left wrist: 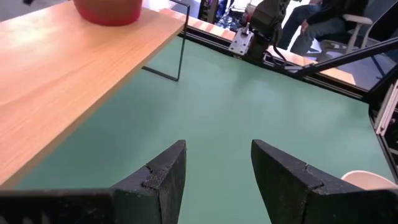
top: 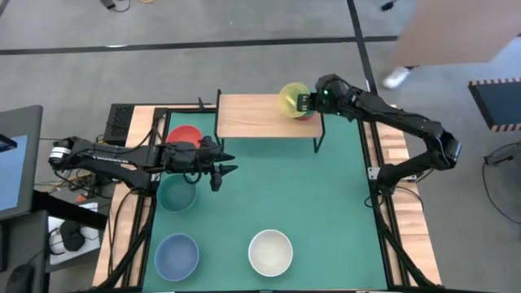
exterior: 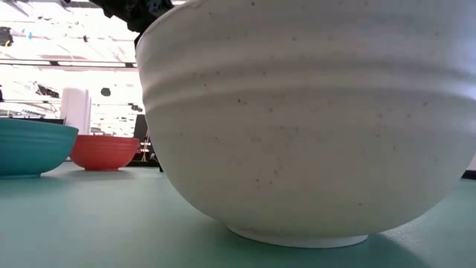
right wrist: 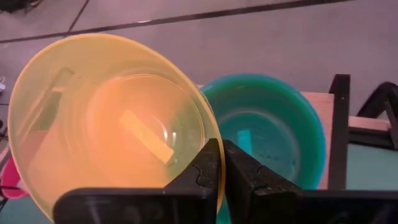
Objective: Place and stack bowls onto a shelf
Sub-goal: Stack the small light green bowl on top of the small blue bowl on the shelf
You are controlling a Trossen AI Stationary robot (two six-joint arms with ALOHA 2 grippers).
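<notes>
The shelf (top: 252, 118) stands at the far middle of the green mat. My right gripper (top: 303, 102) is shut on a yellow-green bowl (top: 291, 98), tilted above the shelf's right end. Beneath it a green bowl (right wrist: 273, 130) sits in a stack whose red base (left wrist: 109, 9) rests on the wood top. A red bowl (top: 185, 134), a dark teal bowl (top: 177, 195), a pale blue bowl (top: 177, 255) and a white bowl (top: 270, 252) rest on the mat. My left gripper (top: 226, 172) hangs open above the mat, just right of the red and teal bowls, holding nothing. My right gripper pinches the yellow-green bowl's rim (right wrist: 212, 146) between its two fingers, one finger (right wrist: 199, 177) on the inner wall and the other on the outer. It reaches in from the table's right side, slanting down. The bowl is tilted, mouth toward the wrist, lifted above the green bowl.
The shelf's black legs (top: 318, 138) stand on the mat. The white bowl (exterior: 297, 126) fills the low view. A seated person (left wrist: 323, 18) shows beyond the table's right side, and a shoe (top: 396, 77) on the floor behind it. The mat's middle (top: 293, 195) is bare.
</notes>
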